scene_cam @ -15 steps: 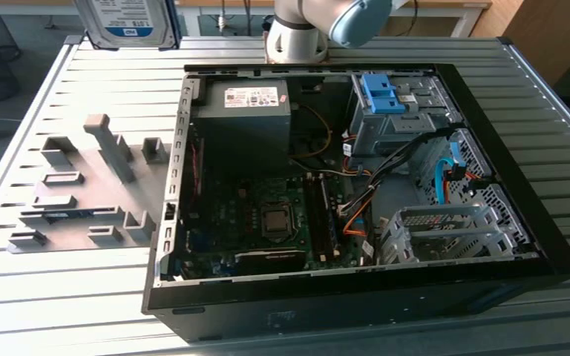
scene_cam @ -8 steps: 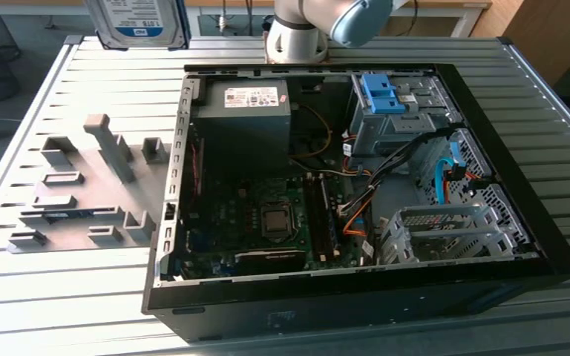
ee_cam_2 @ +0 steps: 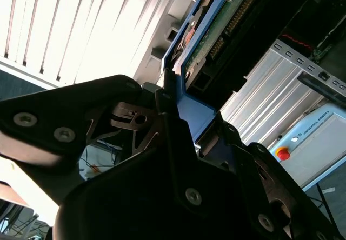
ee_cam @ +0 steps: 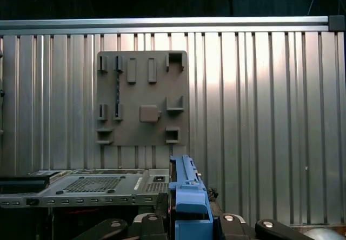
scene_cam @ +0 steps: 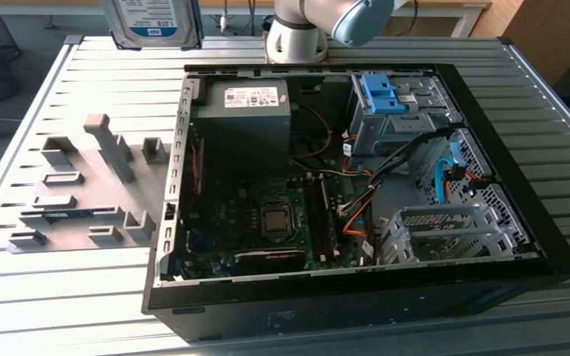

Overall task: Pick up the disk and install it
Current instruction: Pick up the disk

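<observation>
You have the disk (scene_cam: 154, 22) up in the air over the far edge of the slatted table (scene_cam: 57, 297), its label facing the exterior view. In the second wrist view, your gripper (ee_cam_2: 175, 97) pinches the disk (ee_cam_2: 216, 29) by its blue-framed edge. The open computer case (scene_cam: 364, 300) lies well apart below. A bare blue bracket (scene_cam: 379, 93) sits in its drive cage. The grey fixture plate (scene_cam: 77, 185) lies beside the case, on the exterior view's left.

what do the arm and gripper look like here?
In the exterior view, the arm has pale silver-grey tubular links with a blue-grey joint cap. In the second wrist view, the gripper is matte black: angular plate linkages fastened with round silver screws.
</observation>
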